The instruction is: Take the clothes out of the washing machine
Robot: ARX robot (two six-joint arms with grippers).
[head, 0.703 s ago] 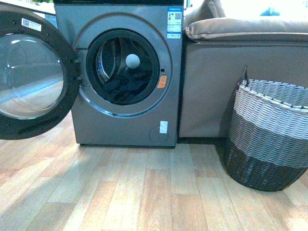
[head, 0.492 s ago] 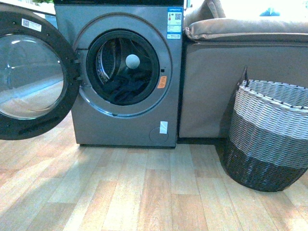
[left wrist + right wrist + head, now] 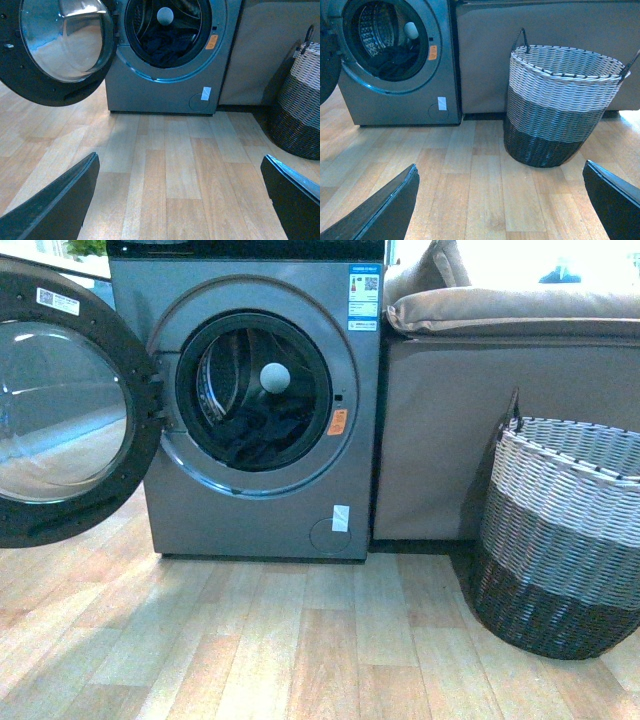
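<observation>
At far edge of the wood floor (image 3: 300,640), the washing machine (image 3: 250,515) stands grey and upright, w/ its round glass door (image 3: 60,410) swung wide open to the left. Clothes (image 3: 255,440): dark navy/black heap lying in bottom of the drum (image 3: 215,370), a pale ball (image 3: 275,377) showing above them in the opening. Orange sticker (image 3: 338,422) on right side of the door ring. Tan upholstered unit (image 3: 450,440) just beside machine on the right. In front of that, nr floor's right edge, a woven basket (image 3: 565,530), upright, pale band over dark, apart from machine. The left gripper (image 3: 180,157): fingers spread wide, nothing between them, over bare floor, pointed at drum mouth. The right gripper (image 3: 501,165): likewise spread wide, empty, basket and machine both ahead of it.
</observation>
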